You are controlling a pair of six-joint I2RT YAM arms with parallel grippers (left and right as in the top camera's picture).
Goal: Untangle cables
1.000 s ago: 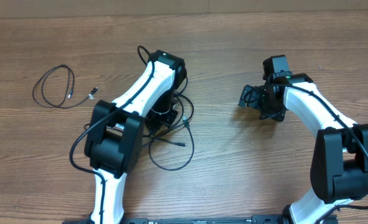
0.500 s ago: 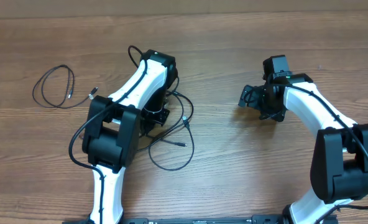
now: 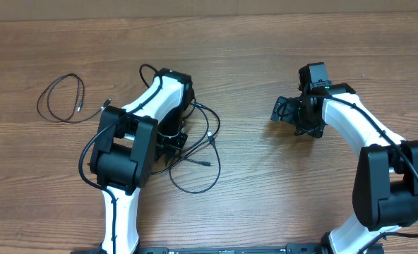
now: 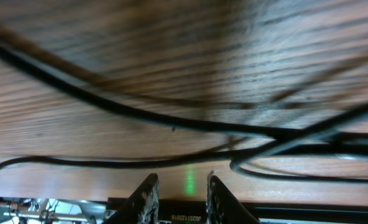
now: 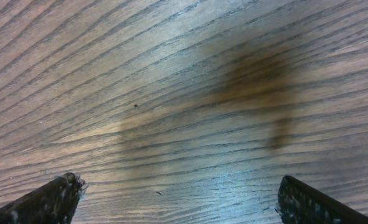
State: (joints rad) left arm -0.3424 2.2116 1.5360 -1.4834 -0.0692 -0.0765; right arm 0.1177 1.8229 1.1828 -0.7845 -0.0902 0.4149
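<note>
**Finding: position of the work.** In the overhead view the tangled cables (image 3: pixel 195 159) lie on the wooden table (image 3: pixel 251 42) left of centre. They are partly covered by the left arm (image 3: pixel 149 106), and the free loops spill out toward 4 o'clock from its wrist. A separate cable loop (image 3: pixel 79 95) lies alone at about 10 o'clock from the tangle, well apart from it and touching no other cord.

**Finding: tools.** The left gripper (image 4: pixel 181 179) hangs low over the tangle. Its fingers stand narrowly parted, with nothing visible between them. The right gripper (image 5: pixel 178 183) is spread wide over bare wood and holds nothing. It sits at about 3 o'clock from the tangle, well apart.

**Governing relation.** In the left wrist view the nearest strand (image 4: pixel 140 115) lies at 12 o'clock from the fingertips. Its long axis runs roughly from 9 to 3 o'clock, crosswise to the finger gap. Further strands cross one another toward 2 o'clock. No strand lies between the fingers.

**Assessment.** The left arm is much the nearer of the two. The crosswise lie of the strand hinders a pinch, even if the fingers advance toward 12 o'clock. Which strand passes over which at the crossing cannot be determined, because the view there is blurred. The separate loop appears to be already free.
</note>
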